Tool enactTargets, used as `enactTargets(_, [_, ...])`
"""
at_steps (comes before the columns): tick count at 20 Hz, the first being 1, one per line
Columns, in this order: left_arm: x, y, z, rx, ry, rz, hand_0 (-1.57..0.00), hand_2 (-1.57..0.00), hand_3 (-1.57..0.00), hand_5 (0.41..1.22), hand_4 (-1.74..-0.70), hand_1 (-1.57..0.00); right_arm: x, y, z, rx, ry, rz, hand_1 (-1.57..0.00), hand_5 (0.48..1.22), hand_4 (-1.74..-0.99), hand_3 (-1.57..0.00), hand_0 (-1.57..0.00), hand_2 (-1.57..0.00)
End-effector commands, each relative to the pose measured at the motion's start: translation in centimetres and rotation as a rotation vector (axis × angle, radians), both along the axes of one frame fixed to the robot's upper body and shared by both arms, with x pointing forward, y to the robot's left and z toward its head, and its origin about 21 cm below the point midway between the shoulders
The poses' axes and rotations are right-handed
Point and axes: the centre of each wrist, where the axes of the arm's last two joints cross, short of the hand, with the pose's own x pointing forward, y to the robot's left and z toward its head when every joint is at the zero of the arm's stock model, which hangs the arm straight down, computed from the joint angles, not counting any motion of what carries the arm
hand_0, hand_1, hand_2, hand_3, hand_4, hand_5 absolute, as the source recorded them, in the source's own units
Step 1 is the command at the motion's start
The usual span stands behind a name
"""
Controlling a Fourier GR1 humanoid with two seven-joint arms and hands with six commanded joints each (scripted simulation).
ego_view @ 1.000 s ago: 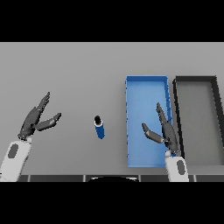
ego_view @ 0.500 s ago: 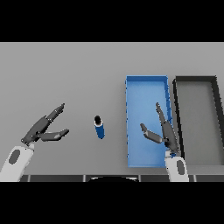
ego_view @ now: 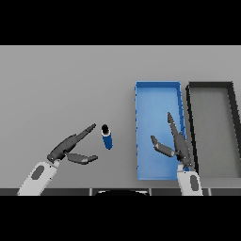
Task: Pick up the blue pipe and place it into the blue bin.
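The blue pipe [ego_view: 107,137] stands on the grey bench [ego_view: 66,84], between the left hand [ego_view: 70,148] and the blue bin [ego_view: 158,134]; it looks upright or slightly tilted, with a dark open end facing up, and nothing touches it.

The left hand is open, its fingers stretched toward the pipe and its thumb spread below them; the longest fingertip lies just beside the pipe's top, apart from it. The right hand [ego_view: 175,143] hovers over the blue bin, open too, fingers straight and thumb out to the side, holding nothing. A dark bin [ego_view: 191,127] sits just beside the blue one, on its right.

As a judgement, the pipe is a short, stiff tube, probably light and hard-walled, so it should not bend or crush under a firm pinch; its smooth round side may be slippery, and it could roll away if it is knocked over, since it stands on a small base. The best hold seems to be across the middle of its body, thumb on one side and fingers on the other, closing evenly so neither side pushes it first; gripping near the top rim risks tipping it. Once it is held it should carry easily; the bin is wide and open, near at hand.
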Motion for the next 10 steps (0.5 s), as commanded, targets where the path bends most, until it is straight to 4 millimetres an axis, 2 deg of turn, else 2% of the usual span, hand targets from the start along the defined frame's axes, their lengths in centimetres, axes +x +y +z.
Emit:
enactTargets(1, [0.1, -0.6, -0.2, -0.011, 0.003, -0.007, 0.00, 0.00, 0.00, 0.463, -1.19, 0.00, 0.3, 0.0, 0.2, 0.006, -0.002, -0.002, 0.00, 0.621, -1.228, 0.00, 0.00, 0.00])
enactTargets(5, [0.9, -3.5, -2.0, -0.018, 0.051, -0.016, 0.00, 0.00, 0.00, 0.467, -1.20, 0.00, 0.3, -0.3, 0.2, 0.002, 0.000, -0.007, 0.00, 0.621, -1.229, 0.00, 0.00, 0.00])
enactTargets(8, [1.9, -4.7, -2.6, -0.056, 0.064, -0.028, 0.00, 0.00, 0.00, 0.469, -1.19, 0.00, 0.2, 0.2, 0.0, 0.004, 0.008, -0.014, 0.00, 0.610, -1.212, 0.00, 0.00, 0.00])
enactTargets(10, [2.3, -5.5, -3.3, -0.022, 0.059, -0.045, 0.00, 0.00, 0.00, 0.459, -1.15, 0.00, 0.1, 0.0, 0.0, 0.007, 0.018, -0.022, 0.00, 0.606, -1.206, 0.00, 0.00, 0.00])
